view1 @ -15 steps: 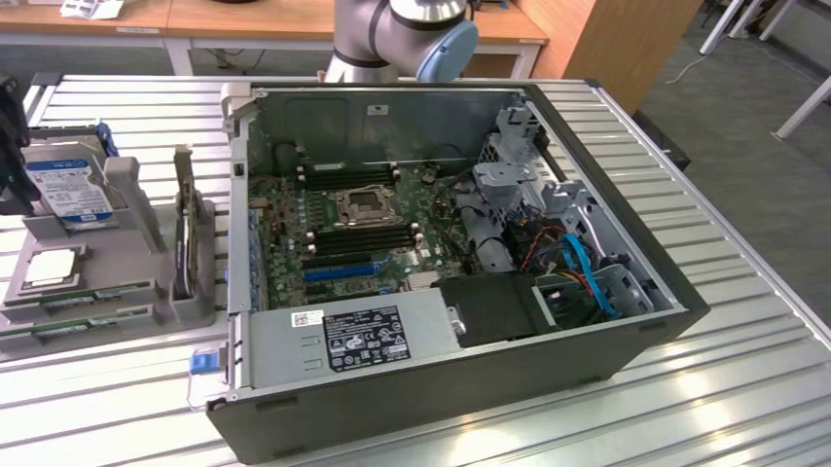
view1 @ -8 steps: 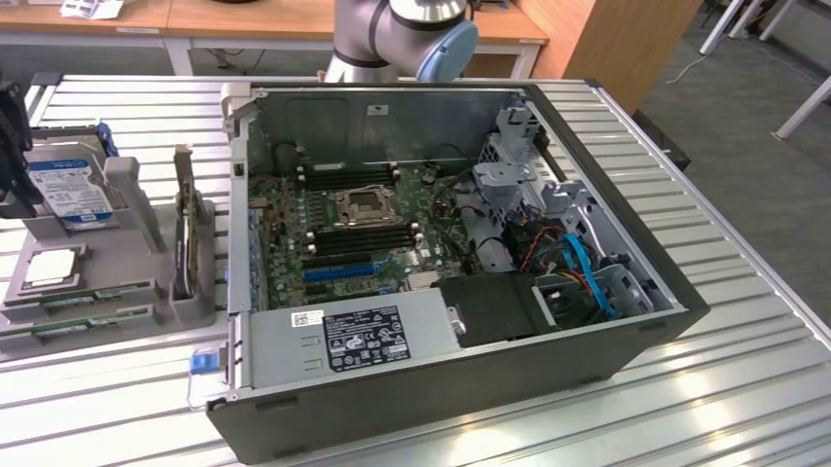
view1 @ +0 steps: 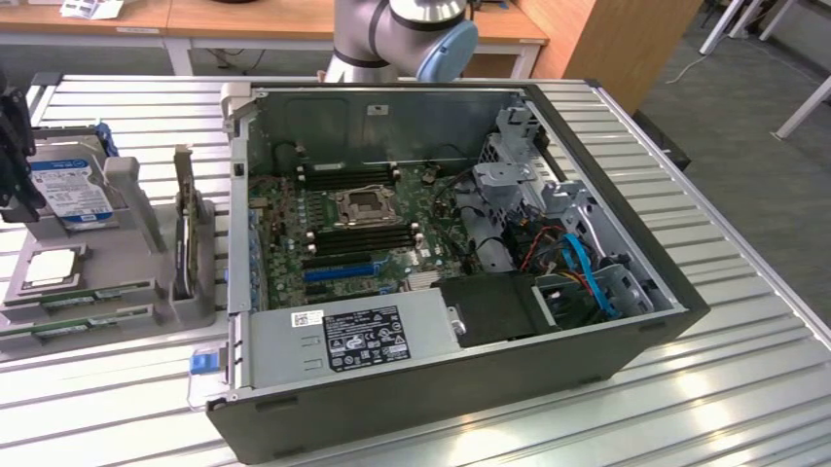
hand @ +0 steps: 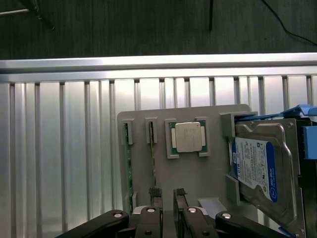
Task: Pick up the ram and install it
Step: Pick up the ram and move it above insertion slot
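You are seeing the claw (hand: pixel 167 194) by its fingertips and knuckles alone; the picture's edge is cutting off its body. Just ahead of it, the ram (hand: pixel 128 158) is showing you just a thin edge, so its chips and label are lying hidden. Off to one side of the claw, the hard drive (hand: pixel 260 173) is running out of frame. In the exterior view, the arm (view1: pixel 383 39) is being cropped at its upper joint.
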Controlling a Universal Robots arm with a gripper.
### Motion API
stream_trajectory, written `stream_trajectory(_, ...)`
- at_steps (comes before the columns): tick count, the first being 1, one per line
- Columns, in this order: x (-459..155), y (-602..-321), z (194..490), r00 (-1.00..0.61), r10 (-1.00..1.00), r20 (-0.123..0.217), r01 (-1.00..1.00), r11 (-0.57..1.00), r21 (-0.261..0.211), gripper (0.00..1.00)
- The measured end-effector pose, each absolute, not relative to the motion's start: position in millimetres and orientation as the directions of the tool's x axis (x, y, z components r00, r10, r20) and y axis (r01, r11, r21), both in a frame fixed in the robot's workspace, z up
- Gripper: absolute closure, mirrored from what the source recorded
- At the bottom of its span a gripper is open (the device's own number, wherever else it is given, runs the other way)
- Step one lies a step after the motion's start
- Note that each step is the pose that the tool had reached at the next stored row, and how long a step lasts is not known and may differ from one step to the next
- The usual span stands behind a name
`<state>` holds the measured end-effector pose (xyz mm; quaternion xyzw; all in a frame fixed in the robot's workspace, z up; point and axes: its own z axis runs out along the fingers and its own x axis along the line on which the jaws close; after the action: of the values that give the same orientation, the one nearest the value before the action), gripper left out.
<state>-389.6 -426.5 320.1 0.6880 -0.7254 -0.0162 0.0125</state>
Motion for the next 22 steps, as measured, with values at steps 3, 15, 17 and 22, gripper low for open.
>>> stream_trajectory(3,-389.6,-426.5,319.9,-0.053,-0.999,-0.004,-0.998,0.053,0.040,0.76)
stream_trajectory(15,-389.6,-428.7,319.9,-0.053,-0.999,-0.004,-0.998,0.053,0.040,0.76)
stream_trajectory(17,-389.6,-428.8,319.9,-0.053,-0.999,-0.004,-0.998,0.053,0.040,0.76)
stream_trajectory(22,-389.6,-428.8,316.5,-0.053,-0.999,-0.004,-0.998,0.053,0.040,0.76)
